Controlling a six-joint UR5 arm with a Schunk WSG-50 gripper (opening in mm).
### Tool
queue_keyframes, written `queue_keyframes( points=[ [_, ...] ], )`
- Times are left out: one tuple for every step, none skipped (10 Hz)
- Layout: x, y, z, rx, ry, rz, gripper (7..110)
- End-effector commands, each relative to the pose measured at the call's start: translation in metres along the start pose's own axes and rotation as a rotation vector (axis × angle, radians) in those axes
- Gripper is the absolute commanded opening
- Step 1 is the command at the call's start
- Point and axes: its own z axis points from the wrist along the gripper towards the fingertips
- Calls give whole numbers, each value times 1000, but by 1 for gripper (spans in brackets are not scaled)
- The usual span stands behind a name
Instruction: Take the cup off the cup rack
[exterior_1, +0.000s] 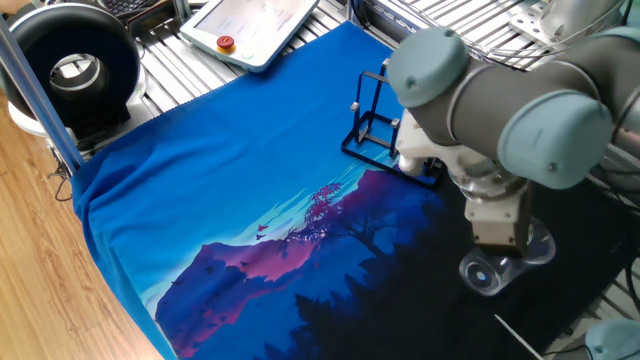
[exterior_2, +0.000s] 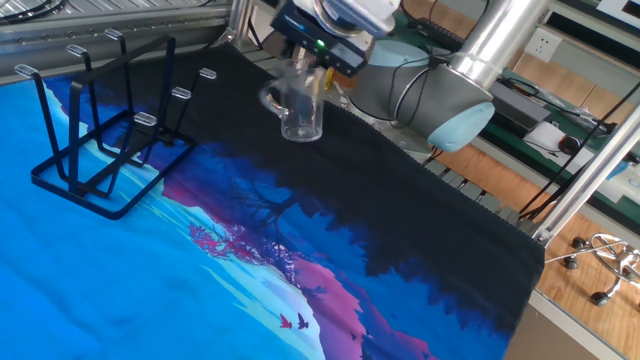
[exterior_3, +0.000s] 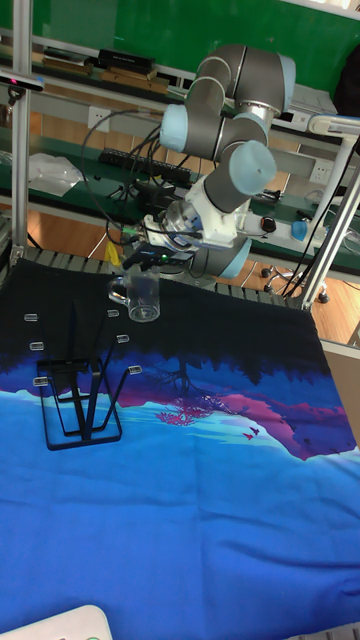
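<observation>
The clear cup (exterior_2: 301, 112) hangs upright, base down, just over the dark part of the cloth, well to the right of the cup rack (exterior_2: 108, 145). My gripper (exterior_2: 306, 78) comes down from above and is shut on the cup's rim. From the opposite side the cup (exterior_1: 489, 271) shows below the gripper (exterior_1: 499, 240), with the black wire cup rack (exterior_1: 386, 135) behind the arm. The tall view has the cup (exterior_3: 143, 297) under the gripper (exterior_3: 152, 268), above and right of the bare cup rack (exterior_3: 78, 395). Whether the cup's base touches the cloth I cannot tell.
A blue and black printed cloth (exterior_1: 230, 170) covers the table. A white teach pendant (exterior_1: 255, 25) and a round black device (exterior_1: 70, 65) sit beyond its far left edge. Metal frame posts (exterior_3: 18, 130) stand at the table's corners.
</observation>
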Motion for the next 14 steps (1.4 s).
queue_keyframes(
  points=[
    [3, 32, -2, -87, -15, -13, 44],
    [2, 32, -7, -84, -13, -14, 44],
    [0, 32, -11, -84, -13, -10, 44],
    [-2, 33, -16, -90, -17, -10, 44],
    [-5, 31, -25, -90, -20, -4, 44],
    [-12, 29, -32, -86, -24, 8, 44],
    [-24, 23, -36, -74, -29, 20, 44],
    [-39, 20, -34, -82, -41, 20, 44],
    [-50, 17, -31, -82, -54, 28, 44],
    [-54, 14, -35, -82, -60, 34, 44],
    [-60, 11, -46, -90, -81, 34, 44],
    [-66, 11, -62, -115, -106, 24, 44],
    [-68, 9, -82, -123, -127, 14, 44],
    [-64, 9, -92, -114, -136, 17, 44]
  ],
)
